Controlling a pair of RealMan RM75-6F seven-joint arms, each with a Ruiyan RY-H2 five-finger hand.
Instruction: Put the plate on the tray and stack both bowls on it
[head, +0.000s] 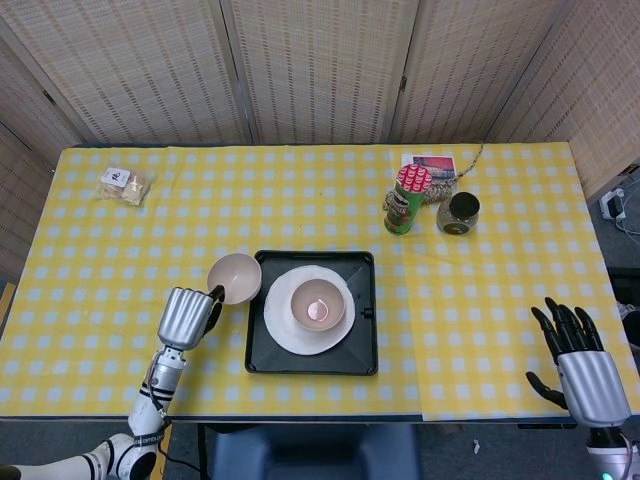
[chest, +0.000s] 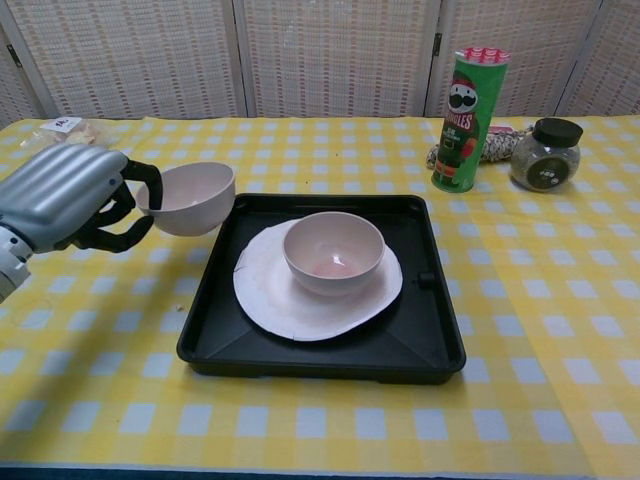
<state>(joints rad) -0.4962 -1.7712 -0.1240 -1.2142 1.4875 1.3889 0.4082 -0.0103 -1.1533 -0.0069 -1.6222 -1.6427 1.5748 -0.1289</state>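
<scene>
Two of the three placements read as done. The white plate (chest: 300, 295) lies flat inside the black tray (chest: 440, 345), and the first bowl (chest: 333, 252) sits upright on the plate, roughly centred, with a faint pinkish patch in its bottom.

The remaining item is the second bowl (chest: 187, 198). Your left robot hand (chest: 75, 200) grips it by the rim on the side nearest the hand, fingers hooked over the edge. The chest view shows it lifted clear of the counter (chest: 540, 280), mouth up and tilted slightly. In the head view the second bowl (head: 234, 277) sits just beyond the fingertips of the left robot hand (head: 187, 317), at the tray's (head: 362, 360) far-left corner and overlapping its rim. The first bowl (head: 318, 303) lies further out from the hand, across the plate (head: 282, 325).

Your right robot hand (head: 585, 362) hangs at the counter's far right edge, well away from the tray, fingers spread and holding nothing. It plays no part at this stage.

Outstanding, in my judgement: carry the held bowl over the first bowl, level it, lower it to nest inside, and release. The rim grip is one-sided, so the bowl could swing or tip on release if it is not settled first.

Noted but not involved: a green Pringles can (chest: 461, 118), a dark-lidded jar (chest: 545, 153) and a small packet (head: 123, 184), all well beyond the tray.
</scene>
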